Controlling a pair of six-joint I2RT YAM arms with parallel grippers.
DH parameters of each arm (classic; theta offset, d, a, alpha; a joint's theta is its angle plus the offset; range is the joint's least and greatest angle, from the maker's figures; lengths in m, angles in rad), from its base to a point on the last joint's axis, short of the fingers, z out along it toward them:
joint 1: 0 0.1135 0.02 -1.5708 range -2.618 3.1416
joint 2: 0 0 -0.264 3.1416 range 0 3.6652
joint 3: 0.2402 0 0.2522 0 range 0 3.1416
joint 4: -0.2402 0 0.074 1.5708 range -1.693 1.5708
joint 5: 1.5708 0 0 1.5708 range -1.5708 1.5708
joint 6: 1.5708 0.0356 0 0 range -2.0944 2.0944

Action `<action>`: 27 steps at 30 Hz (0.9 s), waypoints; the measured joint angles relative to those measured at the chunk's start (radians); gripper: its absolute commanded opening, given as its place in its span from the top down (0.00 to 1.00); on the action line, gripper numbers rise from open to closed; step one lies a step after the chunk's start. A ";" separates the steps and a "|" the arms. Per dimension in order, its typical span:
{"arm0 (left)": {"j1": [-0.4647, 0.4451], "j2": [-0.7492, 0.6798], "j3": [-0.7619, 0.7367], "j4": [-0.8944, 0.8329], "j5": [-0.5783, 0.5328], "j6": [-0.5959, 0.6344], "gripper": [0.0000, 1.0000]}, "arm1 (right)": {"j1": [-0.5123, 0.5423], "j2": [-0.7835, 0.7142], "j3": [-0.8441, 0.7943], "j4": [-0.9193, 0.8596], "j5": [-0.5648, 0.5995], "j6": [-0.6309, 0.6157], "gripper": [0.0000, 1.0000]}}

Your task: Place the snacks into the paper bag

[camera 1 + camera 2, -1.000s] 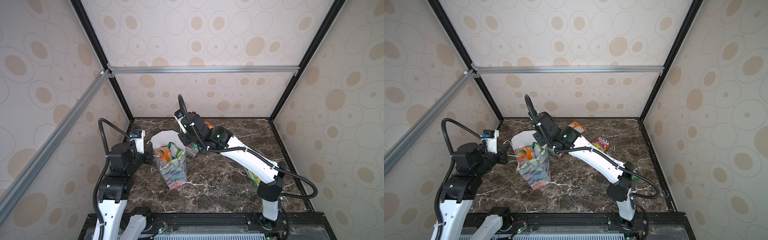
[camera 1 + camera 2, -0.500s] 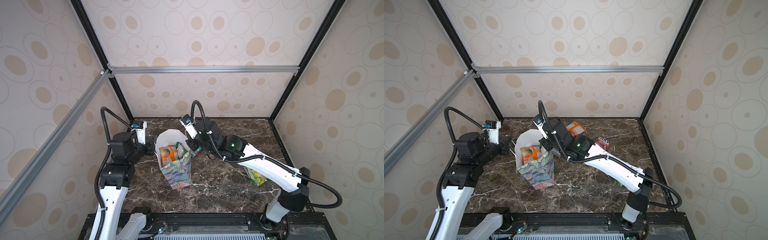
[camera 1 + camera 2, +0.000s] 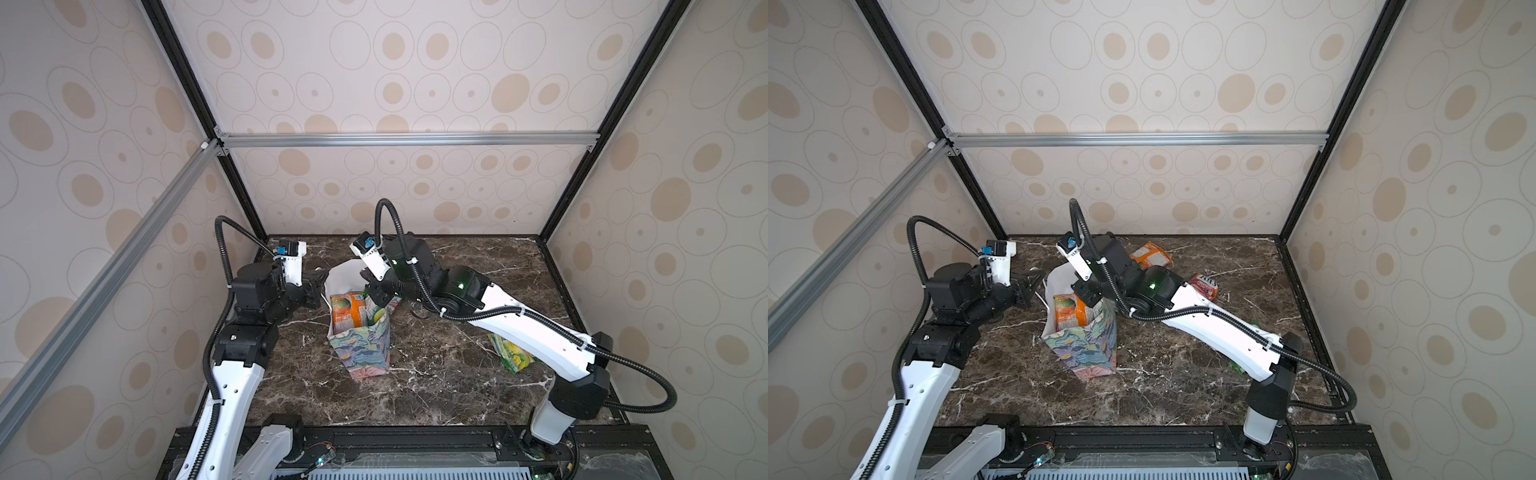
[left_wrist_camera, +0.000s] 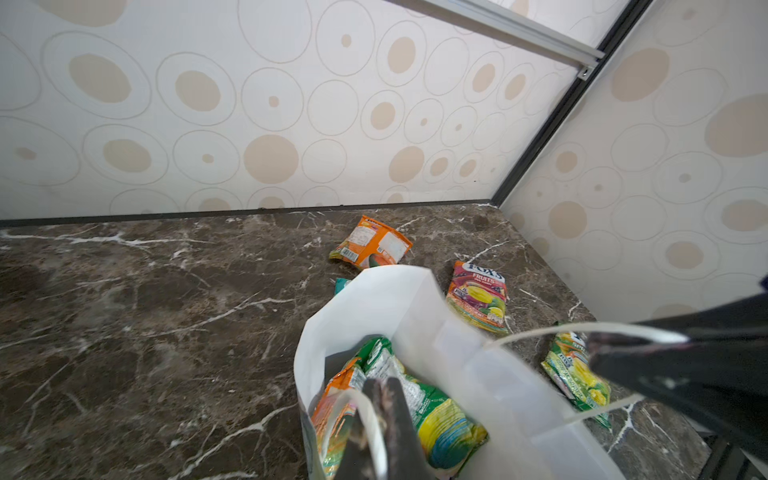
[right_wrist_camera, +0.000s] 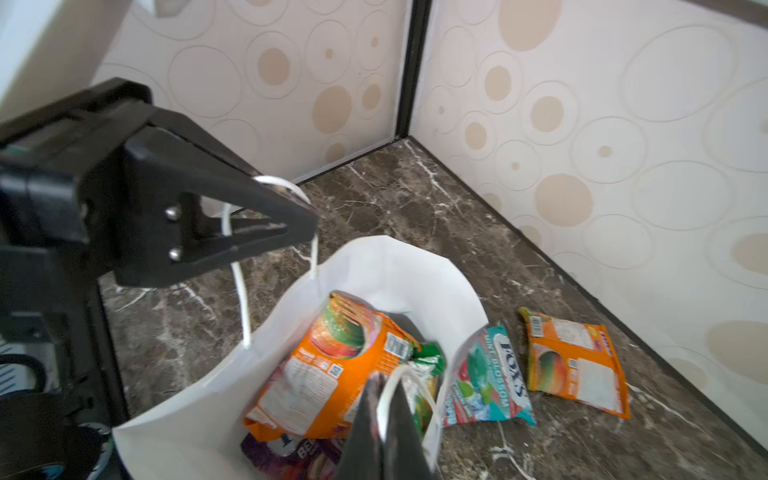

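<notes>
1. Paper bag stands upright left of the middle of the marble table, between your two arms. Its mouth faces up and is spread wide.
2. Your left gripper has its fingers pinched together on the left cord handle, just above the rim on that side. Your right gripper is clamped the same way on the right cord handle. Neither one carries a snack.
3. Three snacks show inside the bag. An orange packet leans on top with a green packet beside it, and a purple packet lies underneath.
4. Four snacks lie loose on the table:
   - The teal packet is just beside the bag's outer wall. Whether it touches the wall, you cannot tell.
   - The second orange packet lies nearer the back wall.
   - The red-yellow packet lies beyond the bag on the right arm's side.
   - The green-yellow packet lies well apart from the bag, partly hidden under your right forearm.
5. Every loose packet lies behind the bag or on its right-arm side, so the bag stands between your left fingers and all of them. Your right gripper is clearly the nearer one, and the teal packet sits closest to it, with its long side seemingly running along the bag's wall. You would likely have to let go of the right handle first and then take the teal packet across its short width from the free side. Watch that the mouth does not sag shut once one handle is loose.
</notes>
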 measured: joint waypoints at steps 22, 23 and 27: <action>-0.016 -0.034 0.038 -0.119 -0.182 0.098 1.00 | -0.024 -0.119 -0.162 0.051 0.104 0.059 0.47; -0.016 -0.034 0.043 -0.130 -0.187 0.104 1.00 | -0.024 -0.134 -0.170 0.051 0.113 0.056 0.46; -0.016 -0.035 0.053 -0.155 -0.214 0.117 1.00 | -0.027 -0.219 -0.231 0.062 0.154 0.054 0.45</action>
